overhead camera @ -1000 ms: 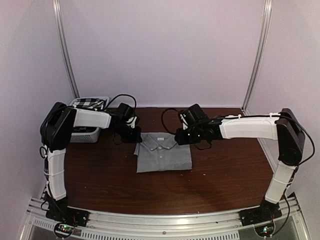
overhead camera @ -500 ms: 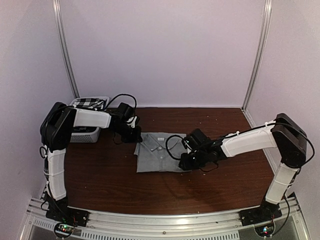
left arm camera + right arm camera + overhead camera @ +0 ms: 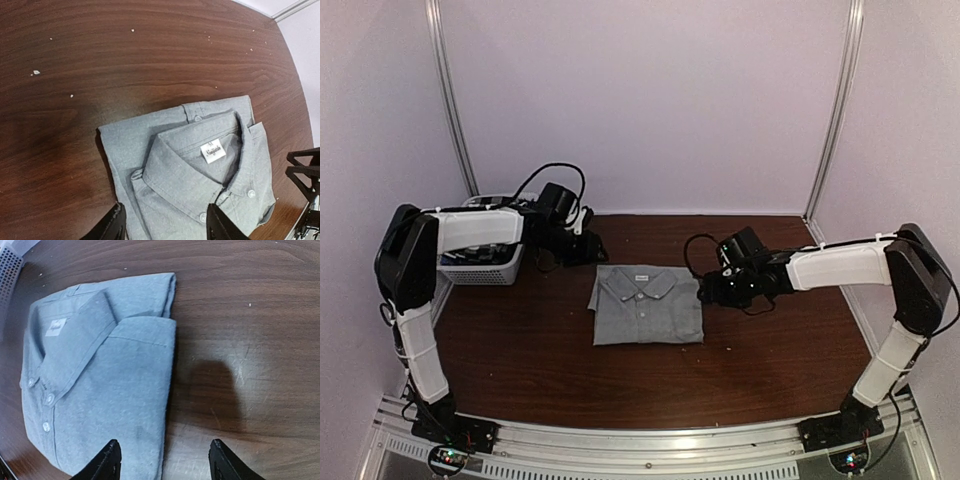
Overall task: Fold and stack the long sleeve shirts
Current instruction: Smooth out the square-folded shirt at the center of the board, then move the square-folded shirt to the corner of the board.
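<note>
A light grey long sleeve shirt (image 3: pixel 648 305) lies folded into a neat rectangle at the table's middle, collar toward the far side. In the left wrist view its collar and white label (image 3: pixel 213 152) show clearly. My left gripper (image 3: pixel 590 248) hovers off the shirt's far left corner, open (image 3: pixel 167 227), nothing between its fingers. My right gripper (image 3: pixel 708 290) sits beside the shirt's right edge, open (image 3: pixel 166 457); one finger is over the cloth (image 3: pixel 100 370), the other over bare wood. Neither holds the shirt.
A white slatted basket (image 3: pixel 480 265) stands at the far left, partly behind my left arm; its corner shows in the right wrist view (image 3: pixel 10 265). Brown wooden table (image 3: pixel 770 360) with small crumbs. Walls and metal posts close the back and sides.
Both grippers have opened. The left one has let go of the shirt's far left corner and drawn back. The right one has swept down the shirt's right side and pulled off to the right.
</note>
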